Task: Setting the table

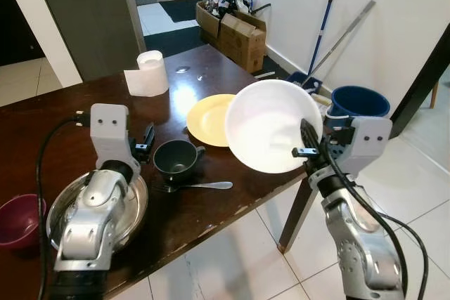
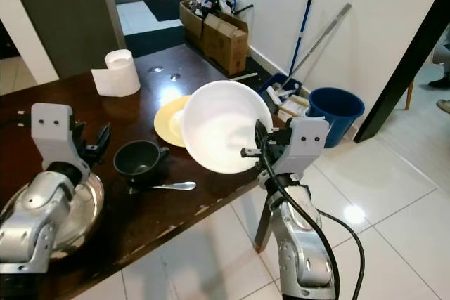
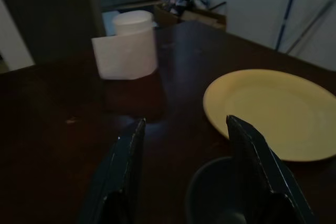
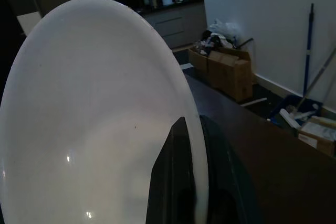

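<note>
Gripping the white bowl (image 1: 271, 126) by its rim, the right pincer (image 1: 310, 140) holds it tilted above the bench (image 1: 63, 114) edge; the left pincer (image 3: 184, 166) hovers spread wide just left of the dark cup (image 1: 176, 158), the yellow plate (image 1: 209, 119) beyond.

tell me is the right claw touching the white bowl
Touching. In the right wrist view the right claw has its black fingers pinching the rim of the white bowl, one on each face, holding it tilted above the table edge.

The bowl (image 1: 271, 124) looked glossy white, like glazed ceramic. The table (image 1: 211, 68) was dark polished wood. The spoon (image 1: 200, 186) shone like metal
</note>
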Robot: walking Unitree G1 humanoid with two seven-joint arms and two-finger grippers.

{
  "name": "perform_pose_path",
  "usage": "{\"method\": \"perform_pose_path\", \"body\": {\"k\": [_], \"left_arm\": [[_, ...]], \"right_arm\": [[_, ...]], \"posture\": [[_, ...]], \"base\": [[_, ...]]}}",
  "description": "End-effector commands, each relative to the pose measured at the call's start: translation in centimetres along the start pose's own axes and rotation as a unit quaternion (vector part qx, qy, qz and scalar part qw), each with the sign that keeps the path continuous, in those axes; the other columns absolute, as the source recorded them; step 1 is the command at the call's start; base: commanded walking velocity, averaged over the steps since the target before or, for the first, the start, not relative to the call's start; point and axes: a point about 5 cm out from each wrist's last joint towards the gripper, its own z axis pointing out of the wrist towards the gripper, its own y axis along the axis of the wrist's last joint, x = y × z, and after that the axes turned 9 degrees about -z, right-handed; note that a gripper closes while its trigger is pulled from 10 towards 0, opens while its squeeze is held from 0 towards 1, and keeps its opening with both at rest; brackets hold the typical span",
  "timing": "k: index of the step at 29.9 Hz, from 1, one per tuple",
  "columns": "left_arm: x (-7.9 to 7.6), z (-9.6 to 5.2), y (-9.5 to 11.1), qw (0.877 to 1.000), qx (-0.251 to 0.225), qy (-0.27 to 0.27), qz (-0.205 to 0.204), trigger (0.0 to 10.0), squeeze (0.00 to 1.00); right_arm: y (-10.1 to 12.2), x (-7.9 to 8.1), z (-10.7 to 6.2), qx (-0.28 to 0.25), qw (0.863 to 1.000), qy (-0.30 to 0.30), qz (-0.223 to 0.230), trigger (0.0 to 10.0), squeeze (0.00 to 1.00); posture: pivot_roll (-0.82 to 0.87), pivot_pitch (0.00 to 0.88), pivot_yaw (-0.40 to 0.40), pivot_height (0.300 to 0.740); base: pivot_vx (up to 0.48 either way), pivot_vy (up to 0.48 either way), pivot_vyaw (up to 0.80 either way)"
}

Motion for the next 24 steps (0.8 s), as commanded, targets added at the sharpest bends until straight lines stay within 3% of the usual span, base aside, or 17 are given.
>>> {"method": "perform_pose_path", "body": {"k": [1, 6, 10, 14, 16, 24], "left_arm": [[-0.3, 0.2, -0.1, 1.000, -0.001, 0.000, -0.001, 10.0, 0.00], [-0.8, 0.2, -0.1, 1.000, -0.004, -0.012, 0.002, 10.0, 0.00], [-0.9, 0.1, 0.0, 1.000, -0.008, -0.020, 0.000, 10.0, 0.00], [-1.0, 0.2, 0.1, 1.000, -0.012, -0.025, -0.002, 10.0, 0.00], [-1.3, 0.1, 0.1, 0.999, -0.016, -0.030, -0.001, 10.0, 0.00], [-1.7, 0.1, 0.1, 0.999, -0.017, -0.036, 0.000, 10.0, 0.00]], "right_arm": [[-0.1, 0.2, 0.1, 0.001, 1.000, 0.006, -0.004, 10.0, 0.00], [-0.3, 0.0, 0.1, 0.003, 1.000, 0.003, 0.002, 10.0, 0.00], [-0.4, 0.0, 0.0, 0.006, 0.999, -0.003, 0.040, 10.0, 0.00], [-0.6, 0.3, 0.0, 0.014, 1.000, 0.014, 0.023, 10.0, 0.00], [-0.6, 1.2, 0.1, 0.015, 0.999, 0.045, -0.009, 10.0, 0.00], [-0.4, 1.8, 0.2, 0.011, 0.998, 0.059, -0.006, 10.0, 0.00]], "posture": [[-0.10, 0.000, 0.074, 0.740], [-0.11, 0.000, 0.080, 0.740], [-0.10, 0.000, 0.082, 0.740], [-0.10, 0.000, 0.082, 0.740], [-0.10, 0.000, 0.078, 0.740], [-0.09, 0.000, 0.076, 0.740]], "base": [[0.000, 0.000, 0.00], [0.000, 0.000, 0.00], [0.000, 0.000, 0.00], [0.000, 0.000, 0.00], [0.000, 0.000, 0.79], [0.000, 0.000, 0.78]]}}
